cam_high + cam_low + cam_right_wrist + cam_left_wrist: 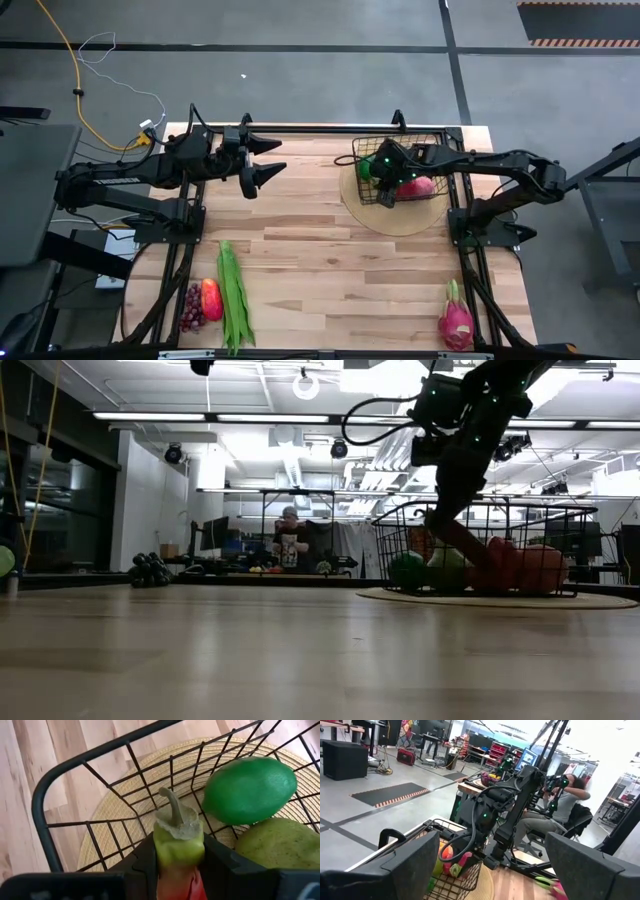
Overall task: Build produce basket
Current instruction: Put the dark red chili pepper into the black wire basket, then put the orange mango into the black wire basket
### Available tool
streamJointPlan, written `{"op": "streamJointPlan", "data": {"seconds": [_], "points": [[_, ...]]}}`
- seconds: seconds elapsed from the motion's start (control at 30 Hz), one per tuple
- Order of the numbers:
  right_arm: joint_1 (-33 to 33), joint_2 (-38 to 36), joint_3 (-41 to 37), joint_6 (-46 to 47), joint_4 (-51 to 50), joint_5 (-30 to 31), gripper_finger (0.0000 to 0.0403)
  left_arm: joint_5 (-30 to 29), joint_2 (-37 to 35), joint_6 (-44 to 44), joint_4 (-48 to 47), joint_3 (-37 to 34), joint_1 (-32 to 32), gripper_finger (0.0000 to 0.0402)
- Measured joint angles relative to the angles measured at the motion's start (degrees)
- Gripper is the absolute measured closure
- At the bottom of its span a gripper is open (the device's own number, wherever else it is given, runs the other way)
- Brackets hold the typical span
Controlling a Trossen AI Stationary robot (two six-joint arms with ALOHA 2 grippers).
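Observation:
The black wire basket (pixel 405 150) stands on a round tan mat (pixel 365 205) at the far right. It holds a round green fruit (pixel 250 790), a pear (pixel 280 845) and a pinkish-red fruit (pixel 420 186). My right gripper (pixel 177 857) reaches down into the basket (pixel 480 550), shut on a pepper (pixel 177 840) with a green stem end and red body. My left gripper (pixel 275 157) hangs open and empty at the far left, well clear of the basket. Green beans (pixel 233 295), a red-orange pepper (pixel 211 298) and grapes (pixel 190 308) lie at the near left. A dragon fruit (pixel 456 318) lies at the near right. My right gripper pinches the pepper between its two fingers, on the two sides of its green upper part (pixel 175 851) just behind the stem. The stem (pixel 172 802) sticks out past the fingertips. The fingers (pixel 462 542) slant down into the basket from above. Whether the pepper touches the basket floor does not show.
The basket's raised wire handle (pixel 398 121) and rim (pixel 42 800) stand close around my right gripper. Bare wood lies across the table's middle (pixel 330 260). Beyond the table, a person (pixel 567 800) sits at a desk.

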Motion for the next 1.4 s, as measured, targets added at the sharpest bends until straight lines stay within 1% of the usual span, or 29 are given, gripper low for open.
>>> {"op": "streamJointPlan", "data": {"seconds": [0.2,0.27,0.37,0.6,0.7,0.8,0.9,1.0,1.1,1.2,1.33,1.4], "points": [[0.0,0.0,0.0,0.5,0.0,0.0,0.0305,0.0,0.0,0.5,0.0,0.0,0.0,0.0051],[0.0,0.0,0.0,0.5,0.0,0.0,0.0298,0.0,0.0,0.5,0.0,0.0,0.0,0.0051],[0.0,0.0,0.0,0.5,0.0,-0.1,0.0272,0.0,0.0,0.5,0.0,0.0,0.0,0.0051],[0.0,0.0,0.1,0.5,0.0,0.8,0.018,0.1,0.0,0.5,0.0,0.0,0.0,0.0051],[0.0,0.0,1.1,0.5,-1.9,1.0,0.015,0.1,0.0,0.5,0.0,0.0,0.0,0.0051],[0.0,-0.1,4.5,0.1,-5.7,1.0,0.0134,0.7,0.0,0.5,0.0,0.0,0.0,0.0051],[0.0,-0.1,9.2,0.1,-11.1,1.0,0.0131,2.0,-0.5,0.5,-0.2,0.0,0.0,0.0051],[0.2,-2.1,11.7,0.9,-12.4,-0.1,0.013,4.0,-1.5,0.5,-0.7,0.0,0.0,0.0051],[0.7,-6.8,9.7,4.8,-6.7,-1.9,0.013,4.5,-2.9,0.0,-1.3,0.0,0.0,0.0051],[2.4,-13.1,4.3,11.9,2.6,-2.1,0.013,4.5,-4.6,-0.5,-2.8,0.0,0.0,0.0051],[6.7,-21.3,-3.7,21.6,22.0,-2.1,0.013,4.5,-6.6,-1.3,-4.4,0.0,0.0,0.0051],[8.8,-23.9,-6.9,24.0,32.2,-2.1,0.013,4.5,-7.3,-0.9,-5.1,0.0,0.0,0.0051]]}}
